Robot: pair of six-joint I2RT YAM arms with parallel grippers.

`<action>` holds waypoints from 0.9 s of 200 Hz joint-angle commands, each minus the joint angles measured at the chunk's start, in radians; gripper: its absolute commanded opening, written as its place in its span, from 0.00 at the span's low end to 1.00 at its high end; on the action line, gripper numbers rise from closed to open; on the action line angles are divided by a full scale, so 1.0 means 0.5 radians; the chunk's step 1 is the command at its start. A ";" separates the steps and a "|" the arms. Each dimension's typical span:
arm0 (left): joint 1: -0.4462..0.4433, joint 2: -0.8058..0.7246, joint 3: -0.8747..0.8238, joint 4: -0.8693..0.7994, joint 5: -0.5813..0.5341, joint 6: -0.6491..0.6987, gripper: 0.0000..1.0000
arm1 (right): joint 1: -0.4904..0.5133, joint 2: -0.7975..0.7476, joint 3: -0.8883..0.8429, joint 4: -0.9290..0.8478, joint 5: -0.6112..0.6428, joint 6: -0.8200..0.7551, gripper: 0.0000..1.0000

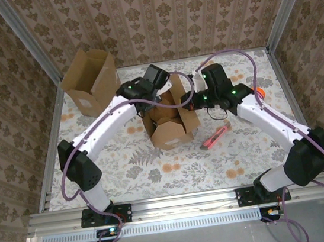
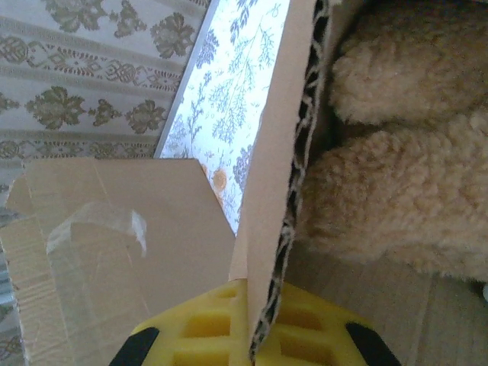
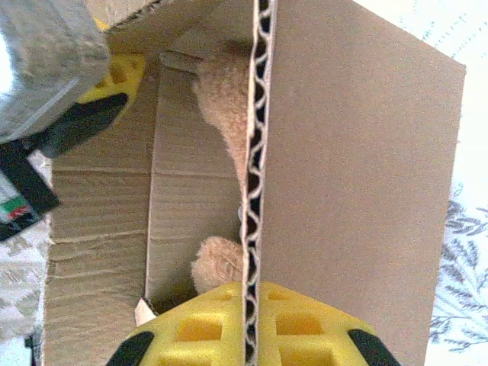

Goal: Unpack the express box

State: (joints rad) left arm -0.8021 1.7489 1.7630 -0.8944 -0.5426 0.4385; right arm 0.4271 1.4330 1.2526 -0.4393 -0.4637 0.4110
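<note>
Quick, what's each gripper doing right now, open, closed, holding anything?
Left gripper: jaws shut on a wall of the cardboard box.
Right gripper: jaws shut on another wall of it.

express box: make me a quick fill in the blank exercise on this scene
The plush toy lies ____ the express box.
The left end effector and right end effector each pinch a ____ wall.
The red cutter lies on the table to the box's ____.
Missing words: inside; cardboard; right
</note>
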 commanded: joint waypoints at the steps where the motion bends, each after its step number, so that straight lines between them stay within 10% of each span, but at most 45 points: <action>1: 0.006 -0.006 0.168 -0.337 0.109 -0.188 0.00 | -0.039 0.081 0.144 -0.185 -0.150 -0.397 0.00; 156: 0.112 -0.274 0.197 -0.673 0.540 -0.579 0.00 | -0.120 0.446 0.621 -0.501 -0.455 -0.948 0.00; 180: 0.131 -0.261 0.236 -0.707 0.582 -0.604 0.00 | -0.121 0.397 0.617 -0.469 -0.414 -0.933 0.15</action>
State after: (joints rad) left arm -0.7338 1.6554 1.8400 -1.2213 -0.3614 0.1673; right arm 0.3759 1.6375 1.5330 -0.6895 -0.7086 -0.0280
